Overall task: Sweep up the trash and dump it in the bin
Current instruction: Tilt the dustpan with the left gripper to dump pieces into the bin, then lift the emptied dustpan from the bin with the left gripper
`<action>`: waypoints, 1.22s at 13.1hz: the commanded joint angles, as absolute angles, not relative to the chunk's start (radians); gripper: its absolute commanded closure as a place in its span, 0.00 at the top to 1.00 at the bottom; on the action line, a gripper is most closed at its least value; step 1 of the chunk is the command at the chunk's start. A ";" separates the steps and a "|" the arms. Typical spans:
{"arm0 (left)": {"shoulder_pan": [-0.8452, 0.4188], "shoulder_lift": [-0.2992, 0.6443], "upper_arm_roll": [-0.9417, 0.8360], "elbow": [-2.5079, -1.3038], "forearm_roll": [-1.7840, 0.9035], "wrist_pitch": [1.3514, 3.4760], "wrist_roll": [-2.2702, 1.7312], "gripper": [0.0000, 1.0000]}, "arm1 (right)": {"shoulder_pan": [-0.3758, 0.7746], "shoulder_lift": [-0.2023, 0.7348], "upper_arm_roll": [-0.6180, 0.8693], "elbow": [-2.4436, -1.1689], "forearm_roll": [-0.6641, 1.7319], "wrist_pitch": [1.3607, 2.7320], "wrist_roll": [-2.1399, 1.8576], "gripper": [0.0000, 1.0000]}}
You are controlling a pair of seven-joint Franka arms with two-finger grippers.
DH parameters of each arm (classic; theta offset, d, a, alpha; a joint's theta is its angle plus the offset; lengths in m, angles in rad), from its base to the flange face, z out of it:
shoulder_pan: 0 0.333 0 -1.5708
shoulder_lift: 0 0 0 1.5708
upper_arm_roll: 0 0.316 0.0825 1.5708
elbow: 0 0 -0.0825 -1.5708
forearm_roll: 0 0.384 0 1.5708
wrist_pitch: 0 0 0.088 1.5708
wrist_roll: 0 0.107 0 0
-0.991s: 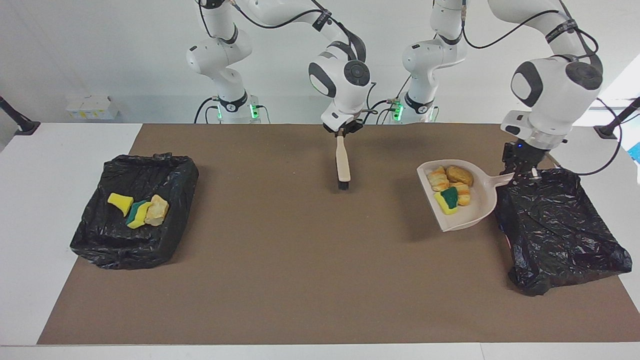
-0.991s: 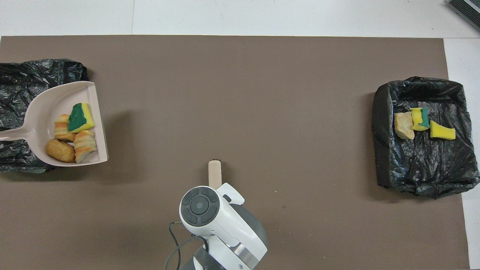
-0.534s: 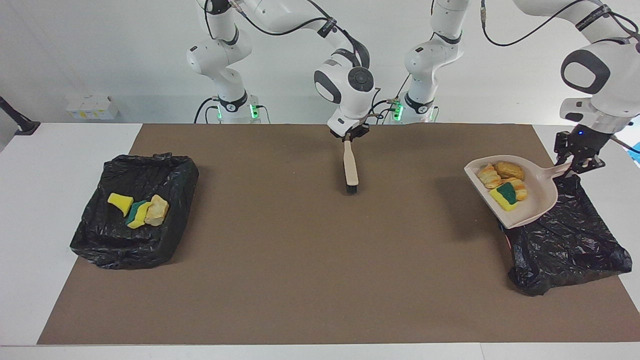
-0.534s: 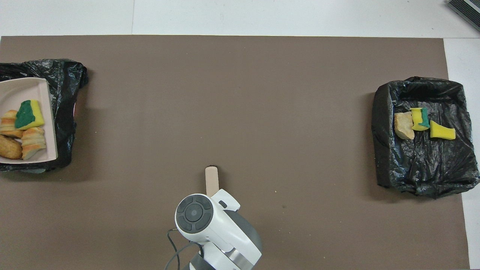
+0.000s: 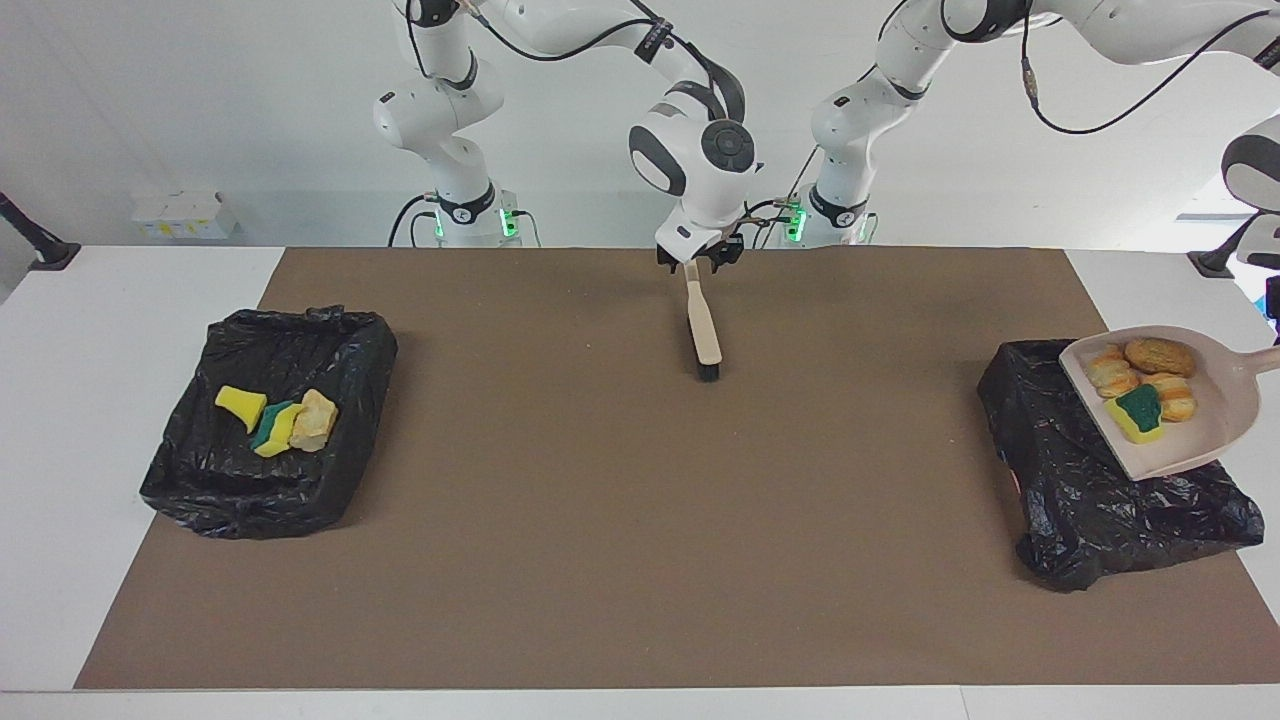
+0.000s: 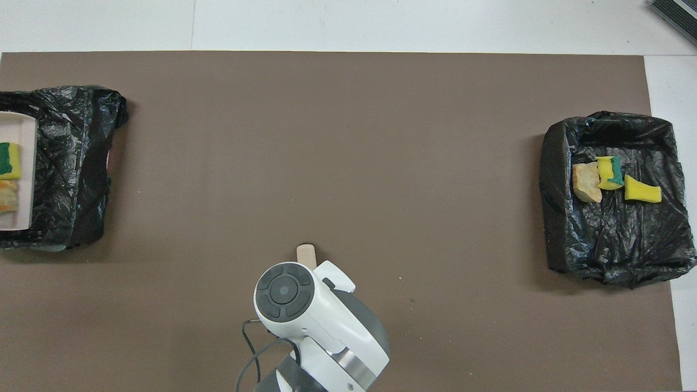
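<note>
A beige dustpan (image 5: 1190, 440) hangs tilted over the black-lined bin (image 5: 1060, 440) at the left arm's end of the table. It carries trash (image 5: 1140, 390): tan bread lumps and a green-topped yellow sponge. The pan's handle runs to the picture's edge, where my left gripper (image 5: 1275, 312) holds it. In the overhead view only a strip of the dustpan (image 6: 24, 179) shows over that bin (image 6: 71, 163). My right gripper (image 5: 700, 262) is at the top end of the beige brush (image 5: 702, 325), whose bristle end touches the brown mat. The overhead view shows only the brush (image 6: 306, 255) tip past the wrist.
A second black-lined bin (image 5: 330, 350) sits at the right arm's end, with three scraps (image 5: 280, 420) in it: a yellow sponge, a green-topped one and a tan lump. This bin (image 6: 615, 245) also shows in the overhead view. The brown mat (image 5: 560, 520) covers the table's middle.
The left arm has carried the loaded dustpan from beside its bin toward the table's end until it hangs over that bin. The right arm rose slightly.
</note>
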State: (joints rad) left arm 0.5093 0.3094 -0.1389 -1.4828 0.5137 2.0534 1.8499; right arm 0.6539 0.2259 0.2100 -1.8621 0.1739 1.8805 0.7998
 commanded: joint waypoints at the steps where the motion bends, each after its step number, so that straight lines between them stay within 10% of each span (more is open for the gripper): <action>1: 0.477 0.336 -0.132 -1.433 0.636 2.036 1.775 0.00 | 0.592 0.158 0.218 -1.867 0.178 1.818 0.741 1.00; 16: 0.264 0.222 -0.141 -1.486 1.177 1.818 1.485 0.00 | 0.092 0.037 0.190 -1.612 0.039 1.629 0.022 1.00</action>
State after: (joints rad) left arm 0.2872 0.2639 -0.1460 -1.4596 1.1643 1.8536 1.5100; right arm 0.1312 0.0380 0.1874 -1.6464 0.0753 1.6614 0.1108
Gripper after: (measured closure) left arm 0.674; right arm 0.000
